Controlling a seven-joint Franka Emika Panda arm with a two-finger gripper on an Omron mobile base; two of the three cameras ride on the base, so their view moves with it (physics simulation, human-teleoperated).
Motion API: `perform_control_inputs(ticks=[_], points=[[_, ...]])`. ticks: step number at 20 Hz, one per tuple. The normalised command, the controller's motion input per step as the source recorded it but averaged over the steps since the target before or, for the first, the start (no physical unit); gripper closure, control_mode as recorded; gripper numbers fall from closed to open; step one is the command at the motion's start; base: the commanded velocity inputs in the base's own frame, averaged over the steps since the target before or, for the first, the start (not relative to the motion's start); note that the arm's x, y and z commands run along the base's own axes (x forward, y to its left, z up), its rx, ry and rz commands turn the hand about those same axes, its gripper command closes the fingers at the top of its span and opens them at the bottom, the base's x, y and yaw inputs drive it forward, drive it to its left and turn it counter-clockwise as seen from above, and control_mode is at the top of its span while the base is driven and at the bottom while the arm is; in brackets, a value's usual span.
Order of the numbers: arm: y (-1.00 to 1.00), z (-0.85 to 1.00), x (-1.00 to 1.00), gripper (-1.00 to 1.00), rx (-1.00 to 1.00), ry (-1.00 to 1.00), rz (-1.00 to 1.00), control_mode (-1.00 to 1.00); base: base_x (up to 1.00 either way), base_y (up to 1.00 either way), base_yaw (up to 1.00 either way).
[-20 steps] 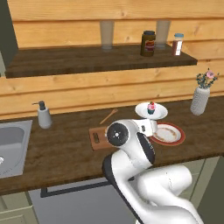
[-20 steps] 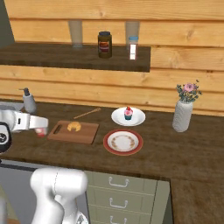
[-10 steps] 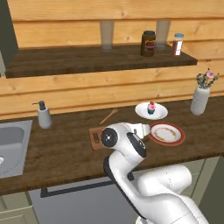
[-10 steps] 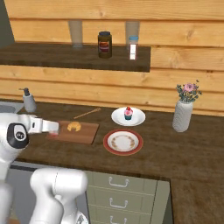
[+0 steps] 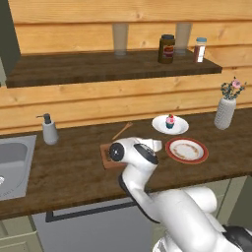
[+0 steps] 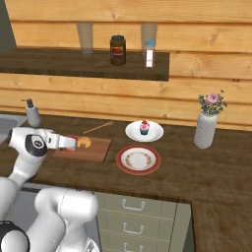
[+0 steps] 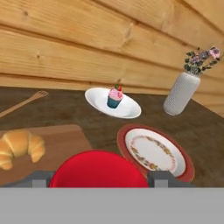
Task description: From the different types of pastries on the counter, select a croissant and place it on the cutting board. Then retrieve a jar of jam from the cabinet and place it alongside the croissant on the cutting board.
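While my gripper [image 7: 99, 183] clamps the jar of jam [image 7: 98, 169], I lower it upright at the croissant's [image 7: 18, 147] three o'clock.

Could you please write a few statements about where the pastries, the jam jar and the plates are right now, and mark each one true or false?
1. The golden crescent croissant lies on the reddish-brown wooden cutting board. True.
2. The blue-wrapped, pink-topped cupcake sits on the red-rimmed patterned plate. False: it stands on the plain white plate behind it.
3. The tool holds the red jar of jam between its fingertips. True.
4. The white ribbed vase of flowers stands on the upper wooden shelf. False: it stands on the dark brown wooden counter.
5. The dark black-lidded jar with a red label lies on the cutting board. False: it stands upright on the shelf.
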Motion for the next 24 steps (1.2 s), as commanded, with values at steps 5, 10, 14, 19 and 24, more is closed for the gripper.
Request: perform_control_inputs(ticks=[5,10,14,19,24], points=[[0.14,-0.35,0.34,1.00,0.00,0.00,-0.08,-1.00,0.00,0.00,0.00],[0.13,-0.26,0.51,1.00,0.00,0.00,-0.09,-1.00,0.00,0.00,0.00],[0.09,-0.22,0.51,1.00,0.00,0.00,-0.08,-1.00,0.00,0.00,0.00],[0.05,-0.22,0.35,1.00,0.00,0.00,-0.07,-1.00,0.00,0.00,0.00],[0.00,-0.20,0.09,1.00,0.00,0.00,-0.06,-1.00,0.00,0.00,0.00]])
